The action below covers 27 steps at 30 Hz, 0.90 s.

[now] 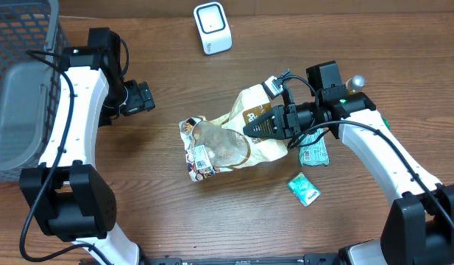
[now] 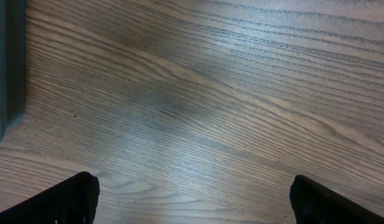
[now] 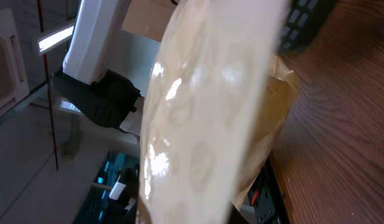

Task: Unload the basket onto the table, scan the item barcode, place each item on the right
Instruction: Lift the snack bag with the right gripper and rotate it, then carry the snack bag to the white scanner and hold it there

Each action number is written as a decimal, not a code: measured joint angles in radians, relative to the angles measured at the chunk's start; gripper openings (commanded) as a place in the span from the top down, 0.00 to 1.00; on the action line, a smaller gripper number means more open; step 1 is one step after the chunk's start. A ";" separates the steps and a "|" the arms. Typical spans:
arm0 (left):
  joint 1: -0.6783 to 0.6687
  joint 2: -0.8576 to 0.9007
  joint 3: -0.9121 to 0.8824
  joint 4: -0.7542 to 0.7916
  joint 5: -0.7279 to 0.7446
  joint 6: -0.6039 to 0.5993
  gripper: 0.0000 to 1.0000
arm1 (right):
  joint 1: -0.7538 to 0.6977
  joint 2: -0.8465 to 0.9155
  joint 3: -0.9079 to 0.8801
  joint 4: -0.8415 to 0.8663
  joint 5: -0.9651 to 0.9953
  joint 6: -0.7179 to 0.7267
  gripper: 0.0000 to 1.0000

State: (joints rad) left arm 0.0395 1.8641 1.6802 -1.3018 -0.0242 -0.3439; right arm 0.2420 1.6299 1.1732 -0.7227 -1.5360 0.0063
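As it is held crumpled above the middle of the wooden surface (image 1: 160, 206), the snack bag (image 1: 223, 151) shows a tan paper body with a clear window, its printed end toward the left arm and its tan end toward the right arm. The right pincer (image 1: 250, 129) reaches in from the right and is closed on the bag's upper edge, its dark fingers drawn together to a point over the clear window. From the right wrist camera the glossy, pale bag (image 3: 204, 112) fills most of the view, pressed up close to the lens, with brown wood down the right side.

Just beside the right arm lies a teal packet (image 1: 315, 154), and a smaller teal packet (image 1: 304, 189) sits a little nearer the front edge, apart from the bag. A white barcode scanner (image 1: 213, 28) stands at the far edge, well apart from the bag.

Over to the left, the left pincer (image 1: 147, 96) hangs above bare wood with its jaws spread wide and nothing between them. A grey mesh basket (image 1: 20, 88) occupies the far left corner.
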 measured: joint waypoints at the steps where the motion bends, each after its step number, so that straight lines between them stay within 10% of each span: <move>1: 0.000 0.000 0.000 0.000 0.000 0.000 0.00 | 0.000 0.000 0.000 0.005 0.000 -0.004 0.85; 17: 0.000 0.000 0.000 0.000 0.000 0.000 0.00 | 0.010 0.000 0.045 -0.031 0.618 -0.006 0.97; 27: 0.000 0.000 0.000 0.000 -0.004 0.000 0.01 | 0.080 0.001 0.647 -0.294 0.913 0.019 0.96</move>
State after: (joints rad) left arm 0.0395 1.8641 1.6802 -1.3018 -0.0280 -0.3435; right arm 0.3218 1.6306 1.8202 -1.0172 -0.6231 0.0257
